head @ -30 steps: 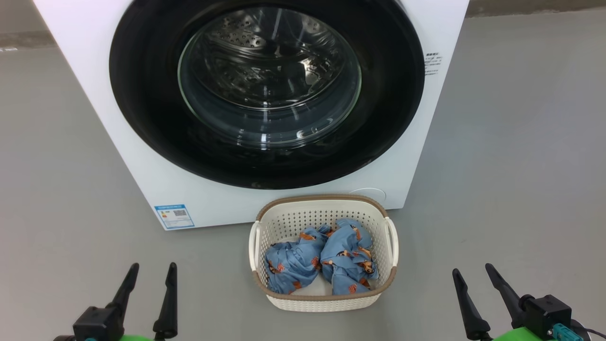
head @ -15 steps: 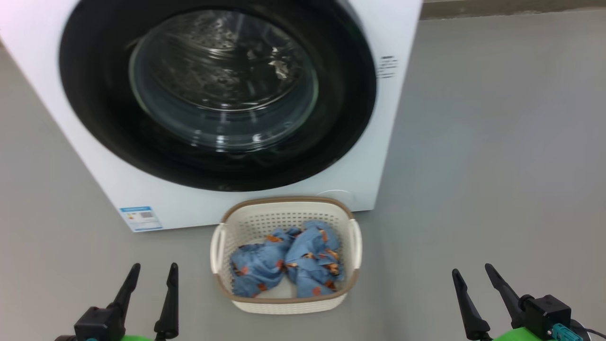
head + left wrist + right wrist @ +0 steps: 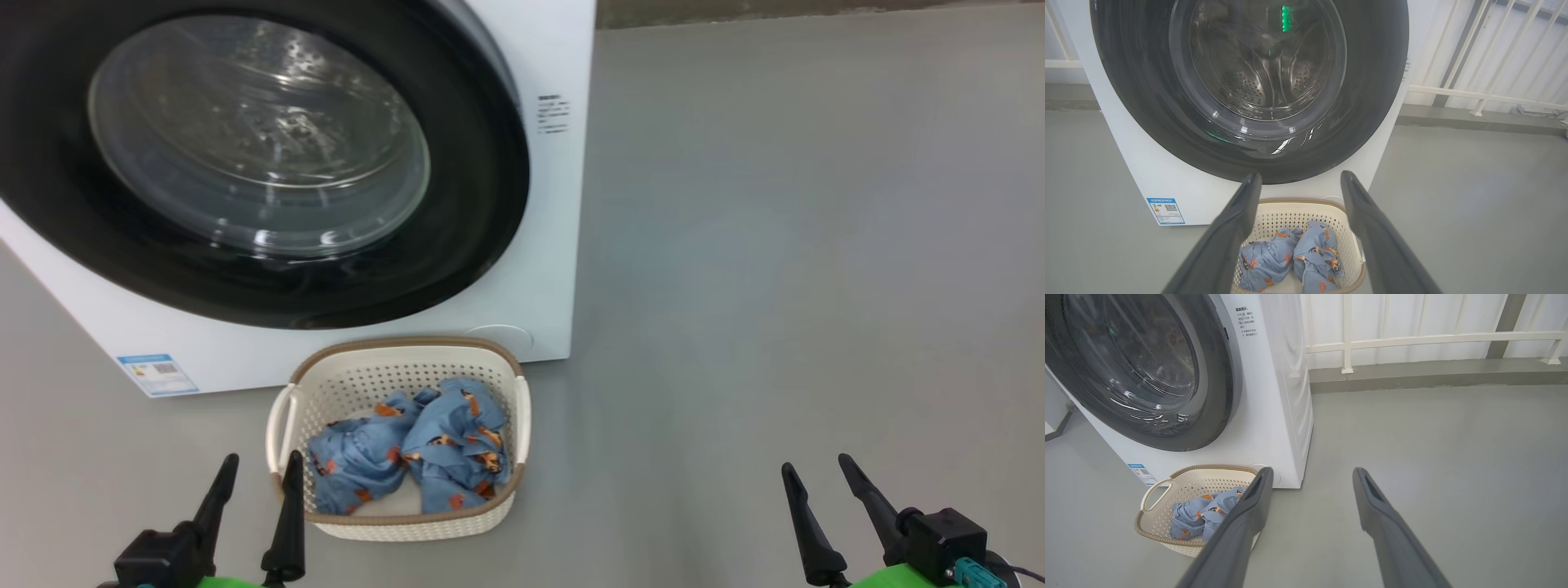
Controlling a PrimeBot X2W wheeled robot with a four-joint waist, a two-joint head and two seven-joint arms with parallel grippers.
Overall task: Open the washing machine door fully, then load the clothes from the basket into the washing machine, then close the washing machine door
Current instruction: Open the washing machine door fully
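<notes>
- Two sets of jaws spread wide and empty: left gripper (image 3: 263, 457), right gripper (image 3: 815, 462).
- Note washing machine door (image 3: 253, 155) slightly ajar; basket (image 3: 408, 343) with clothes (image 3: 408, 449) on floor (image 3: 775, 245), just before washing machine (image 3: 555, 245).
- Hook door rim at right edge; swing fully open, keeping clear of basket.

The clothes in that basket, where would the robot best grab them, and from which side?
Probably the raised crumpled folds atop one bundle of the clothes, coming down from above: the basket walls them in on every side, and only its top is open.
</notes>
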